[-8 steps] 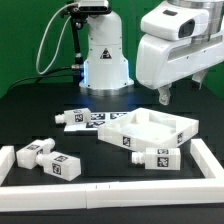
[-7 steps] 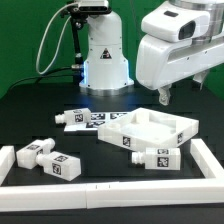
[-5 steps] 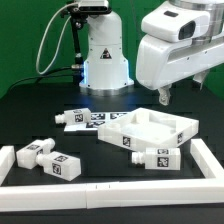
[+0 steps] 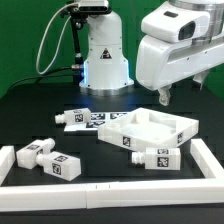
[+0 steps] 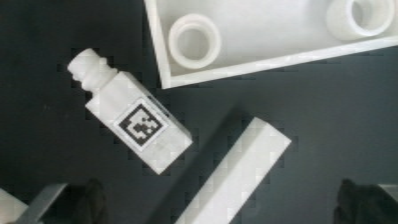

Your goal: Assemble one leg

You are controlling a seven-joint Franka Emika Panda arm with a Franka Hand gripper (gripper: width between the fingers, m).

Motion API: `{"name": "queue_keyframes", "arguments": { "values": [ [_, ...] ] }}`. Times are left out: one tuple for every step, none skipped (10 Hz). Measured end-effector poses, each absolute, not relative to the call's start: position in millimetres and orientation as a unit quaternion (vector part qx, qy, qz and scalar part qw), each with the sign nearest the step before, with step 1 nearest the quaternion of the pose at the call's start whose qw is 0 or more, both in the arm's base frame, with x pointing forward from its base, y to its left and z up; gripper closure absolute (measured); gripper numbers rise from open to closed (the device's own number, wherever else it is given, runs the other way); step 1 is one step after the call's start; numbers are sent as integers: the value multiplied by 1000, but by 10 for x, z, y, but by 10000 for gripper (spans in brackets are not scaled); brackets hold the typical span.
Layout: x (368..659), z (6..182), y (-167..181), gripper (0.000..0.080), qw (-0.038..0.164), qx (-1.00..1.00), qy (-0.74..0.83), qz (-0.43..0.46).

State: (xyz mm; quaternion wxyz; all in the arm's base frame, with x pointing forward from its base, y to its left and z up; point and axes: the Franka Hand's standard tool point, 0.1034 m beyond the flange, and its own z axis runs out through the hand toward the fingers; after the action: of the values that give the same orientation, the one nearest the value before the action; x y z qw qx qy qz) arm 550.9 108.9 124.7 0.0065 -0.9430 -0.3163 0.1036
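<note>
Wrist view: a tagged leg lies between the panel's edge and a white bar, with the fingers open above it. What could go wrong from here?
1. The leg lies close to both the panel and the white bar, so a finger coming down may strike one of them instead of clearing the leg.
2. The leg lies slanted across the view. If the fingers are not turned to match, they might push it aside rather than clamp it.

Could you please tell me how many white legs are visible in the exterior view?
4 legs: one beside the marker board, two together at the exterior view's left, one in front of the tray panel. Others may be hidden.
</note>
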Motion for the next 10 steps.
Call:
{"name": "queue_keyframes", "arguments": {
  "values": [
    [5509, 1246, 1088, 150, 7, -943, -316, 104],
    [5507, 1244, 1080, 150, 7, -943, -316, 104],
    [5487, 1214, 1014, 150, 7, -943, -316, 105],
    [5490, 1130, 927, 150, 9, -937, -337, 96],
    [5530, 1032, 829, 150, 13, -927, -366, 82],
    [5601, 935, 758, 150, 15, -922, -380, 66],
    [5736, 835, 753, 150, 10, -920, -391, 30],
    [5836, 718, 789, 150, 6, -918, -396, 0],
    [5856, 631, 805, 150, 6, -916, -402, -8],
    [5849, 634, 802, 150, 7, -916, -401, -6]
  ]
}}
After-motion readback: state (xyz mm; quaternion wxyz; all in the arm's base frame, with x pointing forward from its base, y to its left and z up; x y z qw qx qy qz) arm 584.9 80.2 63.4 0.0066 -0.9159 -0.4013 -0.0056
